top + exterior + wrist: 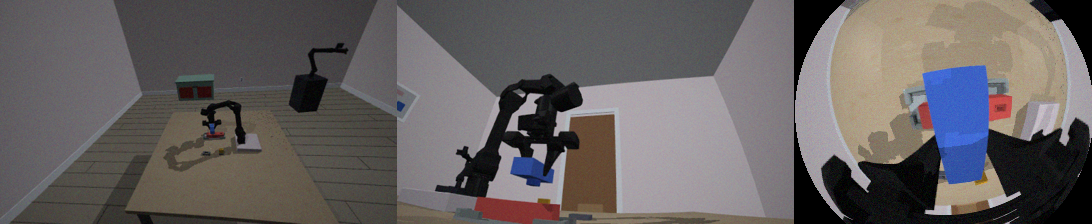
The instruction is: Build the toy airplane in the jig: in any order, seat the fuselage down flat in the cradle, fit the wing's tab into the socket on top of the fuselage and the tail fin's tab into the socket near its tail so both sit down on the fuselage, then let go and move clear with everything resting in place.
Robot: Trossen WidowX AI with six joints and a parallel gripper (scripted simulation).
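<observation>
My gripper [212, 127] [537, 167] [959, 133] is shut on the blue wing [212, 129] [523, 166] [959, 107]. The wing is held above the fuselage, with its tab pointing down and free air below it in the exterior view. In the wrist view it crosses over the fuselage's middle and hides the socket there. The red fuselage [215, 135] [513, 208] [994, 113] lies lengthwise in the grey cradle [204, 136] [468, 214] [998, 84]; one small socket shows near its right end in the wrist view. The yellow tail fin [221, 151] [543, 201] [983, 179] stands apart on the table.
A small dark grey piece [206, 153] [580, 216] lies beside the tail fin. A pale slab [250, 145] [428, 199] [1034, 120] is at the arm's base, right of the cradle in the top view. The arm's shadow falls across the table.
</observation>
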